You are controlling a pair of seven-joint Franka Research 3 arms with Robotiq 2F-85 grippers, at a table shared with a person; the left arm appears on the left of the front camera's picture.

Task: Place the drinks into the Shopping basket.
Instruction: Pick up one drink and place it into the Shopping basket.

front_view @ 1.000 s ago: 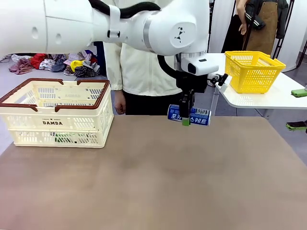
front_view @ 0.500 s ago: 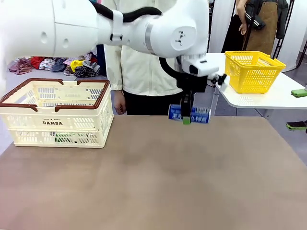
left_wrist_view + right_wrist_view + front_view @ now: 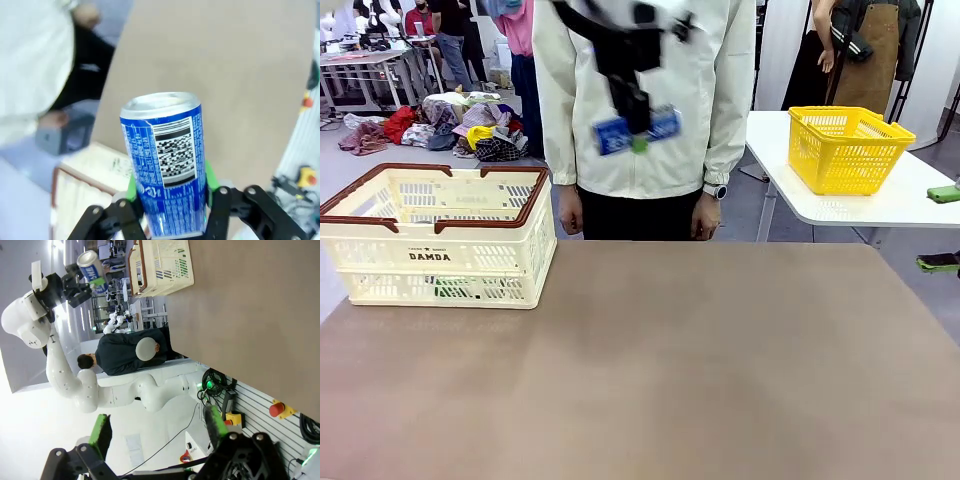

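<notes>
Squeezing the blue can (image 3: 165,165) tight, the left tool (image 3: 170,200) holds it high above the desk (image 3: 670,360), well away from the Shopping basket (image 3: 440,235); it could slip and fall. The right tool (image 3: 157,432) hangs wide apart with nothing in it

left gripper (image 3: 170,220): black linkage fingers, round silver screws at the joints, green pads.
right gripper (image 3: 157,427): black body, two fingers faced with green pads.
left arm (image 3: 65,375): glossy white rounded segments, black cable along the wrist.
person (image 3: 645,110): cream-white zip jacket, dark trousers, wristwatch (image 3: 717,191) with dark face.
</notes>
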